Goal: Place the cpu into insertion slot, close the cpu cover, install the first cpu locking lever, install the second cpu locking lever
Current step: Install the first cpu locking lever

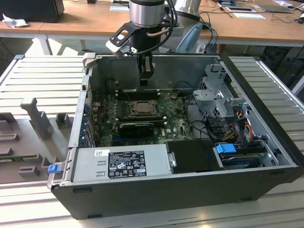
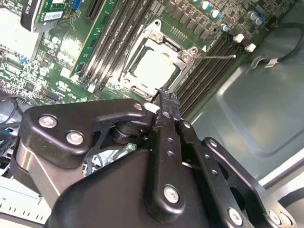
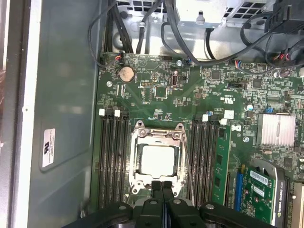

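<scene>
First wrist view showed my claw clenched, empty, beside the cover closed over the chip; the thin lever, I judged, needed precise contact.

Both wrist views above insertion slot

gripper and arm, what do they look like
The gripper is matte black: two slim fingers on jointed linkage bars studded with silver screw heads. The arm is a silver-grey cylinder with a dark band, and a black cable loops around it.
</scene>
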